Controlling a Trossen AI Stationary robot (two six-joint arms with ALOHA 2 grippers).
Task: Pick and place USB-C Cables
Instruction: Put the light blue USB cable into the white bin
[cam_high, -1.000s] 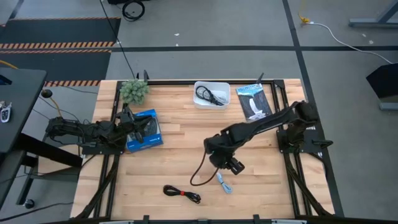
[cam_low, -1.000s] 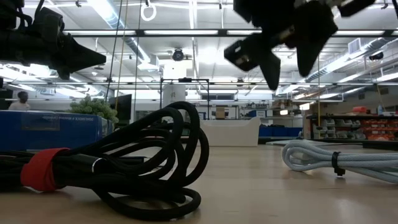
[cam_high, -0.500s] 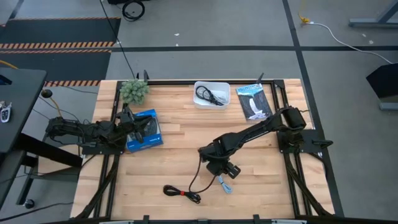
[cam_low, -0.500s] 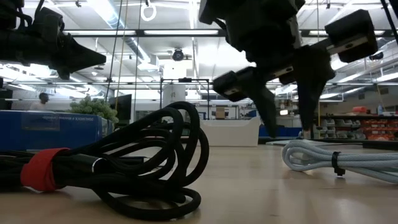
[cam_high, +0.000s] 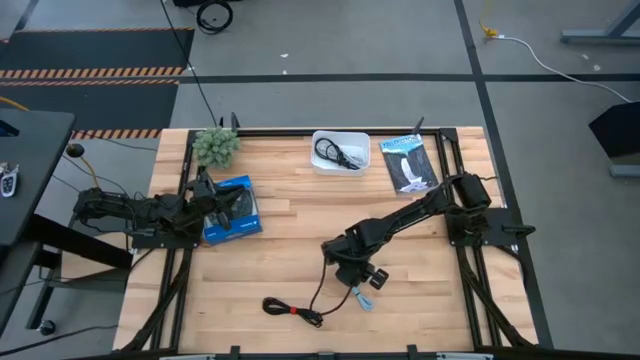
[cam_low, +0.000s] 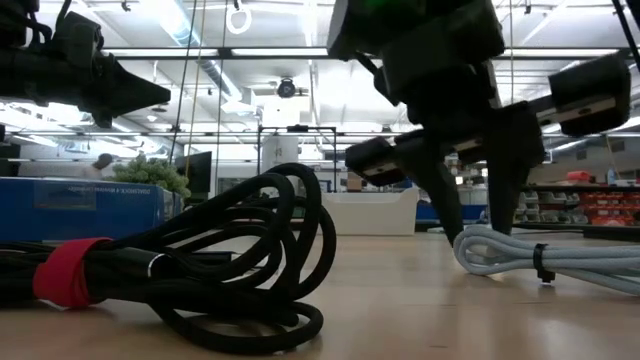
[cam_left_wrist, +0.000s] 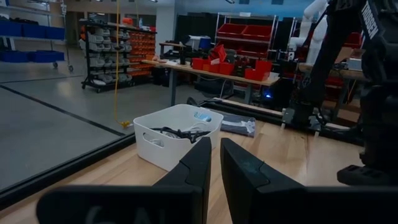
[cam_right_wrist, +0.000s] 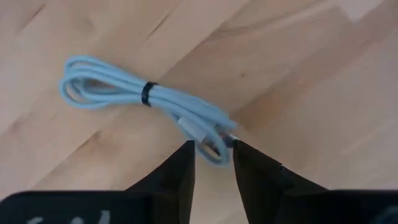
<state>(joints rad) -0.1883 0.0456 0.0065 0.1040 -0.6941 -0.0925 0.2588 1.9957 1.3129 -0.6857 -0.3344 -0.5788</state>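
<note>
Since a second ago the right gripper (cam_high: 362, 284) has descended from well above the wooden table (cam_high: 290, 240) to just over the light blue coiled USB-C cable (cam_right_wrist: 155, 109), which indicates the pick is imminent. Its fingers (cam_right_wrist: 177, 171) stand apart, straddling the connector end of the coil (no contact confirmed). The black coiled cable with red tie (cam_high: 292, 310) lies near the front edge, untouched; another black cable sits in the white plastic bin (cam_high: 341, 152). The left gripper (cam_left_wrist: 214, 163) waits at the table's left edge, fingers nearly closed, empty.
</note>
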